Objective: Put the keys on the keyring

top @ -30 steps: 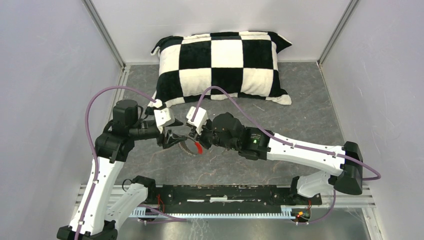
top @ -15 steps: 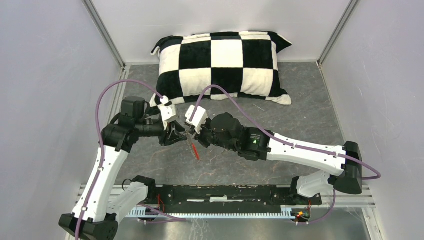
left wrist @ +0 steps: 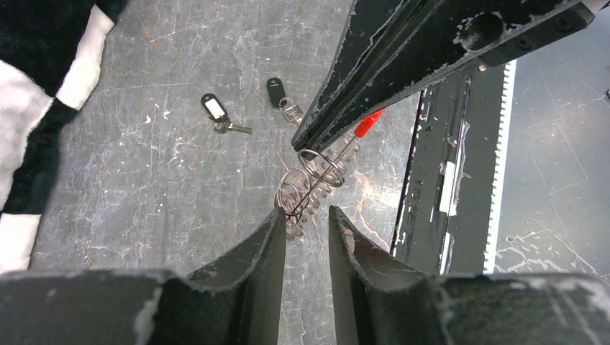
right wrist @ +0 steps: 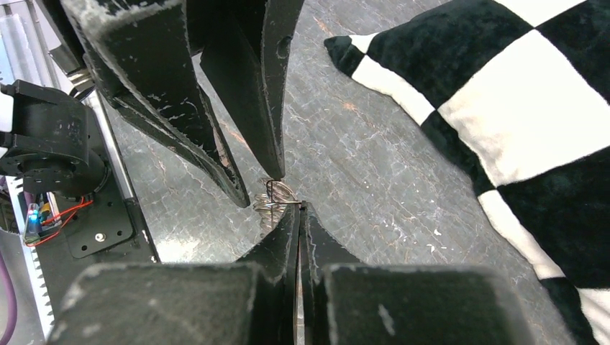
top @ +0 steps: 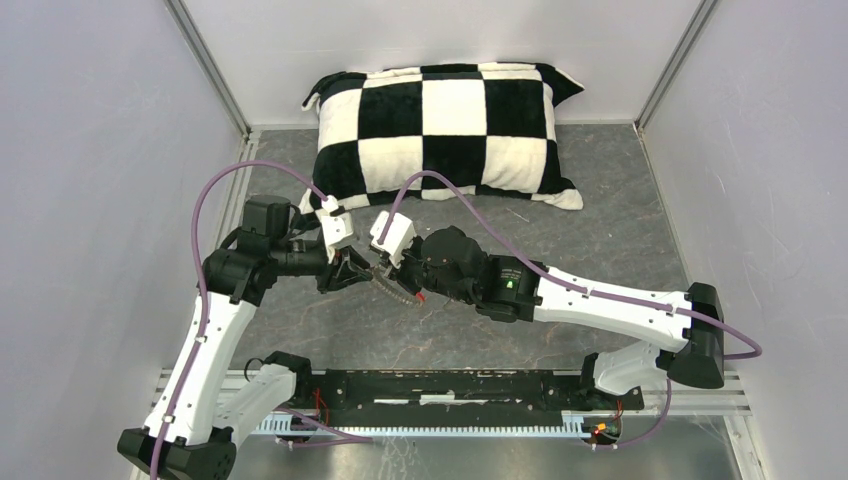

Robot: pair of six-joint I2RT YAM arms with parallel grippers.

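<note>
right claw (right wrist: 298, 210) clamped on the keyring (right wrist: 275, 194). its long axis slants, red sleeve (left wrist: 368, 123) away from the left claw (left wrist: 306, 214) (part open, tips by the coil (left wrist: 306, 188)).

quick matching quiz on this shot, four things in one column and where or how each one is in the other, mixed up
1 keys
2 keyring
3 pillow
4 left hand

a at the far end of the table
b pinched in the right hand tips
c lying loose on the table
d jaws apart at the keyring's end

Pairs: 1-c, 2-b, 3-a, 4-d
</note>
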